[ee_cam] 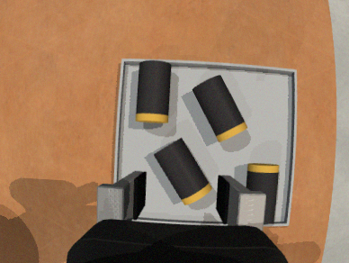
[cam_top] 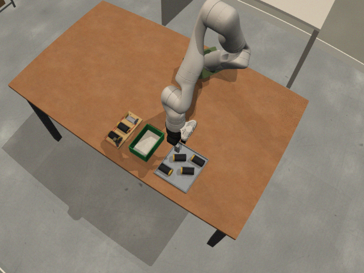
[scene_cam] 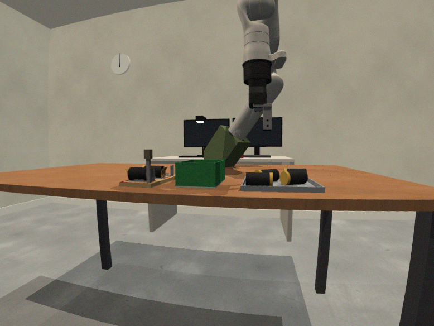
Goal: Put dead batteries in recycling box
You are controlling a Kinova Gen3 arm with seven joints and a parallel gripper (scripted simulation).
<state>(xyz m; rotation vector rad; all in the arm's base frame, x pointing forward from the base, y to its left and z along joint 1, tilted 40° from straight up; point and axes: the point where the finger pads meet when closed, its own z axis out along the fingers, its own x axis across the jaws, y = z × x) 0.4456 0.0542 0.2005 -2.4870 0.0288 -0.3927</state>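
Observation:
A grey tray (cam_top: 180,168) near the table's front edge holds several black batteries with yellow ends, all lying on their sides. My gripper (cam_top: 177,147) (scene_cam: 265,119) hangs open and empty well above the tray's edge nearest the box. In the wrist view my gripper (ee_cam: 181,190) has its fingers either side of one battery (ee_cam: 182,171) far below; another battery (ee_cam: 263,189) lies by the right finger. The green recycling box (cam_top: 146,141) stands upright left of the tray, with nothing visible inside. The holder board (cam_top: 123,129) left of the box carries two batteries (cam_top: 123,126) (cam_top: 112,135). Its bulb post (scene_cam: 147,154) looks dark.
The box (scene_cam: 199,172) stands between the holder board (scene_cam: 146,176) and the tray (scene_cam: 281,187), with small gaps on each side. The arm's green base (scene_cam: 226,145) stands at the back of the table. Monitors stand on a desk behind.

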